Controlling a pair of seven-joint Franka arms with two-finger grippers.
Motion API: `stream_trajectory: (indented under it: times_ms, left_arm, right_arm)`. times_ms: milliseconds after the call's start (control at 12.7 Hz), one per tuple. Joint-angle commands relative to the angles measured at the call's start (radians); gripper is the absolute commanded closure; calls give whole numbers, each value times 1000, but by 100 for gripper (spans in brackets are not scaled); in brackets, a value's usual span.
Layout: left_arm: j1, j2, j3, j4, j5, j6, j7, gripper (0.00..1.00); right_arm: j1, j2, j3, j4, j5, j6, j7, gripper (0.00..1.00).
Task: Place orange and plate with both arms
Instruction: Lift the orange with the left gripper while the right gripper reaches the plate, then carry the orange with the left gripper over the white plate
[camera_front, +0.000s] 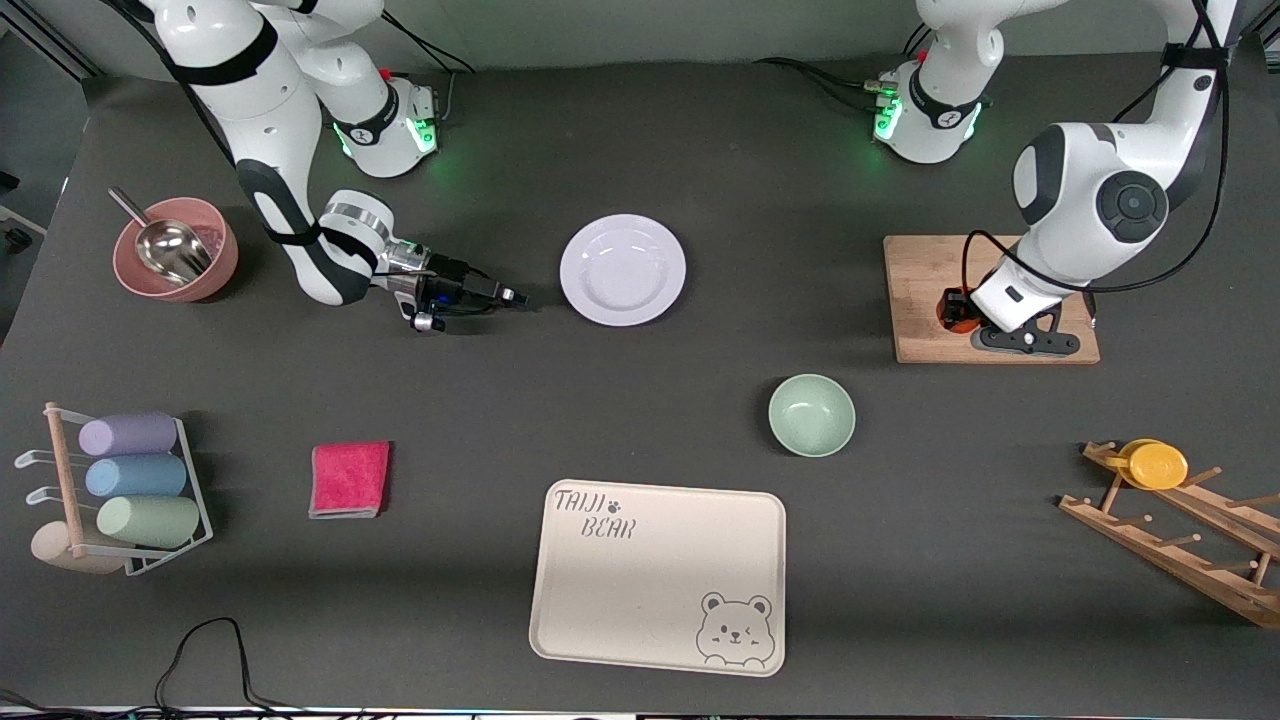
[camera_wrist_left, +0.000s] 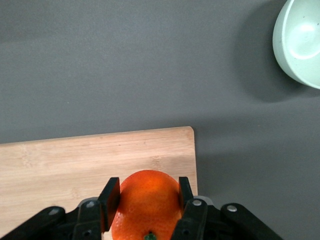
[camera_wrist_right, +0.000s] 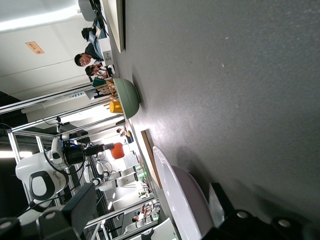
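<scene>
The orange (camera_front: 953, 310) is gripped between the fingers of my left gripper (camera_front: 962, 312), a little above the wooden board (camera_front: 920, 280). In the left wrist view the orange (camera_wrist_left: 150, 205) fills the gap of the left gripper (camera_wrist_left: 147, 187), with the board (camera_wrist_left: 75, 160) under it. The white plate (camera_front: 622, 270) lies flat on the table mid-way between the arms. My right gripper (camera_front: 517, 297) is low over the table beside the plate's rim, toward the right arm's end, jaws open and empty. In the right wrist view the plate (camera_wrist_right: 180, 200) lies just ahead of the right gripper (camera_wrist_right: 150, 197).
A pale-green bowl (camera_front: 811, 414) and a cream bear tray (camera_front: 660, 575) lie nearer the front camera than the plate. A pink bowl with a scoop (camera_front: 175, 250), a red cloth (camera_front: 349, 479) and a cup rack (camera_front: 120, 490) are toward the right arm's end. A wooden rack with a yellow mug (camera_front: 1158, 465) is toward the left arm's end.
</scene>
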Motion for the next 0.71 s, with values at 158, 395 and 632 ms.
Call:
stream_trajectory:
  times_ms: [158,395,632]
  left_arm:
    - [-203,-29,-31,82,0,-147,-347,100]
    - [-404,17,-34,178,-7,-149,-656,100]
    - [-584,132,-33,361,-7,-231,-905,100]
  right_arm:
    - [3,19,-4,12,27,-16,-37,0]
    - [-6,19,-6,12,26,-16,-35,0]
    - [-11,18,-6,11,22,-27,-37,0]
